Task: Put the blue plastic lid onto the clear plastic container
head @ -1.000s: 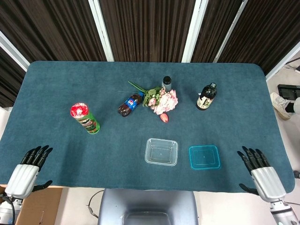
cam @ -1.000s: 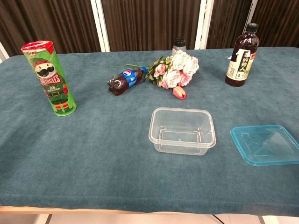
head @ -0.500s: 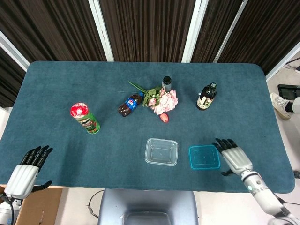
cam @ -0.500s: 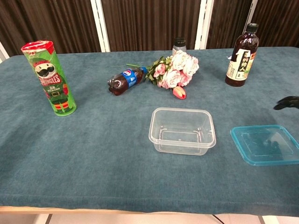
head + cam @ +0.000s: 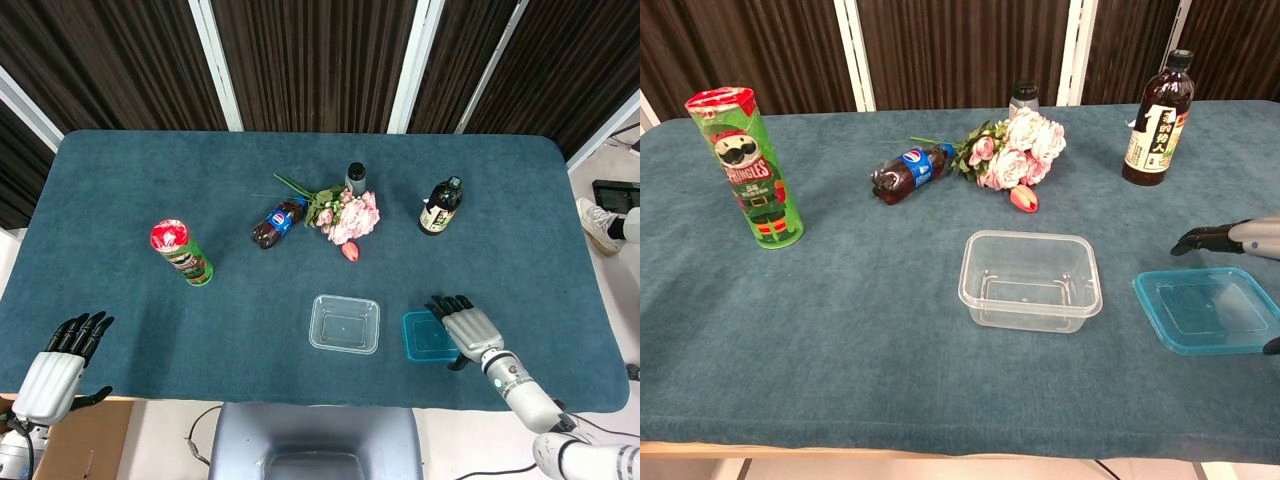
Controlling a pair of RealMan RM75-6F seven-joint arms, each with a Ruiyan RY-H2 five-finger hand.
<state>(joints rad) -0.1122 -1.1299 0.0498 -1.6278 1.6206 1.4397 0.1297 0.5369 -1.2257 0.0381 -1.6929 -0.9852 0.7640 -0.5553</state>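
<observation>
Blue flat lid (image 5: pixel 1206 309) on felt; right hand (image 5: pixel 462 324) above, fingers spread, empty.

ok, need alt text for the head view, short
Overhead view of a teal table: the right hand, fingers spread, hovers over the blue lid lying beside the clear container. The left hand sits at the table's near left corner.

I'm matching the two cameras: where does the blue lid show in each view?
Head view: blue lid low, right of centre, partly under the right hand.
Chest view: blue lid at the lower right edge.
Shared landmark: the clear container lies just left of it in both.
</observation>
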